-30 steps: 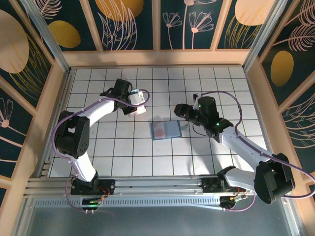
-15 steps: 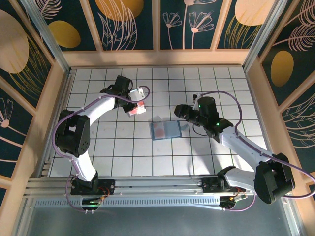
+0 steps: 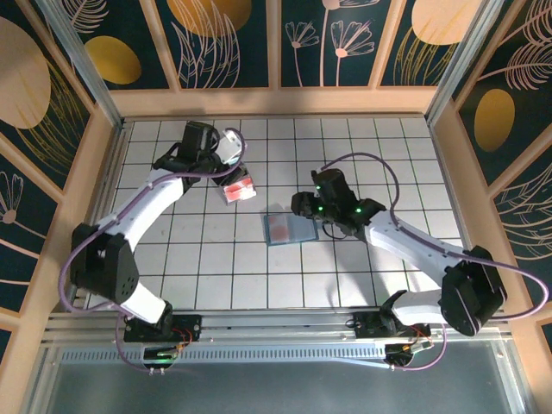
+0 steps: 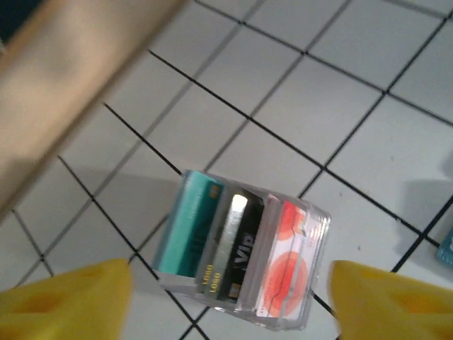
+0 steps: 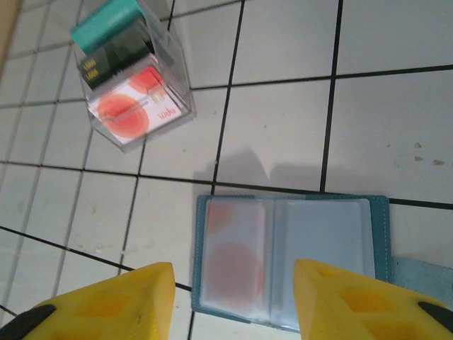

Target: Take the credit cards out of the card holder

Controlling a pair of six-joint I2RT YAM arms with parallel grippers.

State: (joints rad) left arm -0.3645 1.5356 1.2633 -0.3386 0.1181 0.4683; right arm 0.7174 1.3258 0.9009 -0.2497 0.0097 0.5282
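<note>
The card holder [image 3: 290, 228] lies open on the tiles, its paler blue-grey inside up. A red-pink credit card [image 5: 230, 262] sits in the holder's [image 5: 322, 248] left clear pocket. My right gripper [image 5: 233, 297] hovers open over it, a yellow finger on either side, and appears at the holder's far right edge from above [image 3: 304, 205]. Teal [image 4: 187, 227], black [image 4: 237, 244] and red-pink [image 4: 287, 262] credit cards stand in a clear plastic box [image 3: 239, 190]. My left gripper [image 4: 230, 297] is open well above that box, touching nothing.
A wooden wall [image 4: 78, 78] runs close behind the clear box [image 5: 177, 78]. Bare white tiles [image 3: 233, 259] lie in front of the holder and to its right. A bit of teal [image 5: 425, 273] pokes out past the holder's right edge.
My left gripper has opened and lifted straight up, leaving the red-pink card in the clear box. My right arm has slid left over the holder, its jaws somewhat narrower.
</note>
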